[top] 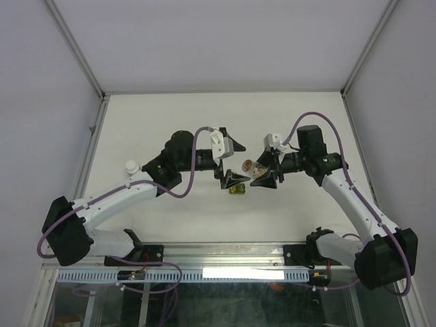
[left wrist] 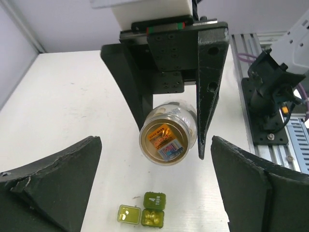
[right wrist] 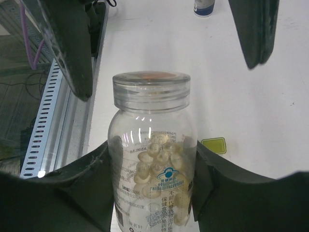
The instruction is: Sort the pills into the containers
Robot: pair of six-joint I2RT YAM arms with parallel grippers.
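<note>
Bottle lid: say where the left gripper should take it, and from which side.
Grip the lid by its round side wall, end-on along the bottle axis: it faces the open left gripper, and the right gripper clamps the body.

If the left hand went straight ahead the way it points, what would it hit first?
Likely the bottle gripped by the right hand: it sits dead ahead between the left hand's open fingers, though depth is unclear.

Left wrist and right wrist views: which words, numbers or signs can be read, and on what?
"4": on a lid of the green box; the tiny word under it is too small to read.
Side label of the clear bottle: print and blue emblem blurred, unreadable.
The orange sticker on its base: unreadable.
</note>
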